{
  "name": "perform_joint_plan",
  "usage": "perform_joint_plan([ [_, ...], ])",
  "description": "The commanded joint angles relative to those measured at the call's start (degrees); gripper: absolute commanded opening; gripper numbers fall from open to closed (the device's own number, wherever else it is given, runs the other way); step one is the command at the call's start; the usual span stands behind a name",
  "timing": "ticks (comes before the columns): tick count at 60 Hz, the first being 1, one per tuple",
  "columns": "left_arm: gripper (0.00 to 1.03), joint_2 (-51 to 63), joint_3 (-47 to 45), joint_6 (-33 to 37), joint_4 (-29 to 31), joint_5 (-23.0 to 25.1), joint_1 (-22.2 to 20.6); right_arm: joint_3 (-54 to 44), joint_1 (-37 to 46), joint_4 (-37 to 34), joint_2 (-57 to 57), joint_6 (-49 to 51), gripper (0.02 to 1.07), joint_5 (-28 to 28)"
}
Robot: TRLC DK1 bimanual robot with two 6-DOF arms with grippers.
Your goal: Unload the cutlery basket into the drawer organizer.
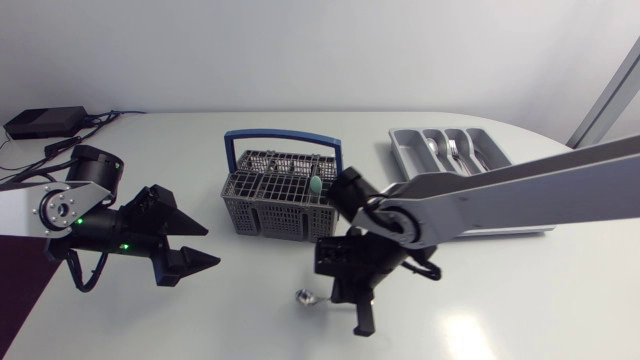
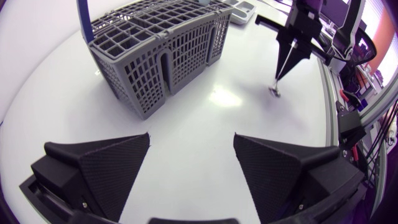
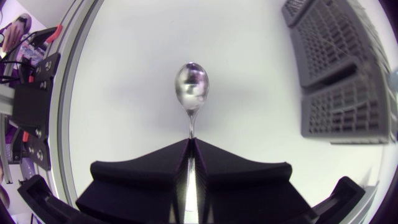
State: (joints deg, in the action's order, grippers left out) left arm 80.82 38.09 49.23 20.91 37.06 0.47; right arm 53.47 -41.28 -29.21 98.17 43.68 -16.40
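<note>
A: Right gripper (image 3: 191, 142) pinches spoon (image 3: 191, 87) by its handle, bowl down, just near of basket (image 1: 275, 205). Left gripper (image 2: 193, 140) spread, empty.
B: Lift clear first, then swing far-right to organizer (image 1: 400, 152).

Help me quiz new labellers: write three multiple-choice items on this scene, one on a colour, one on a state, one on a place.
1. The basket has a handle that is: A red; B blue; C green.
2. The left claw is: A open; B shut on a knife; C out of every view.
3. The spoon is: A in the basket; B in the left claw; C in the right claw, outside the basket.

Answers:
1. B, the bar arching over the grey basket is blue.
2. A, it gapes wide with nothing in it.
3. C, that claw pinches the stem, with the bowl sticking out ahead of it.
</note>
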Motion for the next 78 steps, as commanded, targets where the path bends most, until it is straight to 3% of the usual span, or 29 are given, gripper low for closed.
perform_joint_plan([
  [1,0.98,-0.9,0.2,-1.9,0.1,0.6,-0.6,-4.0,5.3,-1.9,-6.1,4.2,0.07,0.0],
  [18,0.98,-0.7,2.3,-5.7,-0.9,-1.2,-3.5,-7.2,33.6,-8.8,-15.7,25.0,0.07,-4.2],
  [34,0.98,-0.6,4.3,-8.8,-1.8,-3.4,-5.6,0.6,53.9,-10.0,-8.3,40.5,0.07,-7.3],
  [55,0.98,-0.6,5.2,-9.8,-1.8,-4.1,-6.0,12.2,64.6,-8.9,3.5,54.1,0.07,-7.4],
  [78,0.98,-0.5,5.6,-10.6,-2.5,-5.0,-6.7,17.0,65.5,-2.4,11.8,58.7,0.07,-5.1],
])
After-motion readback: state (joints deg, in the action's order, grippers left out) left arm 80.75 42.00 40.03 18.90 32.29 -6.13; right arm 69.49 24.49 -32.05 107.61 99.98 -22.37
